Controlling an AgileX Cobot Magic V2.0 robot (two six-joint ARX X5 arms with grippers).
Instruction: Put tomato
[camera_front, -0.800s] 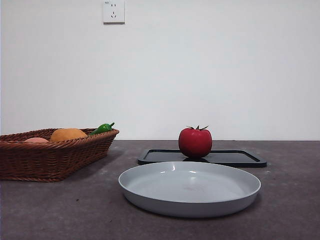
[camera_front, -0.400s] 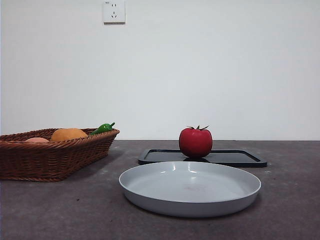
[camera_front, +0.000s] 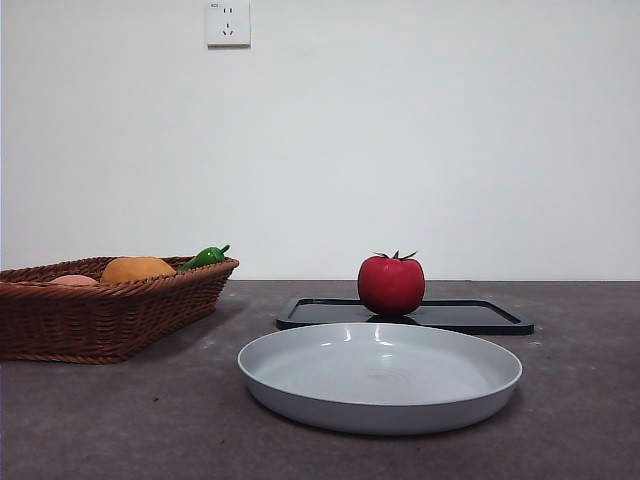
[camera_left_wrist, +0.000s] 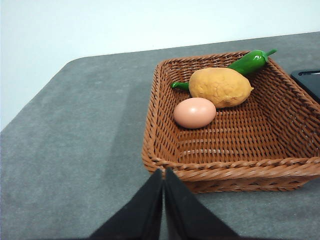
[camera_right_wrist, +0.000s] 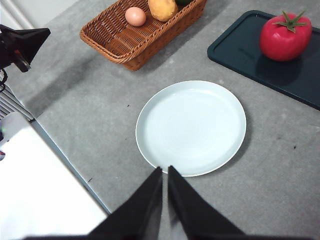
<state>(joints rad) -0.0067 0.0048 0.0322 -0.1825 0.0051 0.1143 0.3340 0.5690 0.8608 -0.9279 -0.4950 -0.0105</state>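
A round glossy red tomato (camera_front: 391, 284) with a dark green stem stands on a flat black tray (camera_front: 470, 316) behind an empty pale grey plate (camera_front: 380, 375). It also shows in the right wrist view (camera_right_wrist: 285, 37), on the tray (camera_right_wrist: 240, 50) beyond the plate (camera_right_wrist: 191, 127). My right gripper (camera_right_wrist: 165, 172) is shut and empty, high above the plate's near rim. My left gripper (camera_left_wrist: 163, 175) is shut and empty, just before the near wall of the wicker basket (camera_left_wrist: 220, 172). Neither arm shows in the front view.
The brown wicker basket (camera_front: 100, 315) stands at the left and holds an orange-yellow fruit (camera_left_wrist: 220, 86), a pink egg (camera_left_wrist: 195, 112) and a green pepper (camera_left_wrist: 250, 61). The left arm's tip (camera_right_wrist: 22, 42) shows in the right wrist view. A wall socket (camera_front: 228, 22) is on the back wall.
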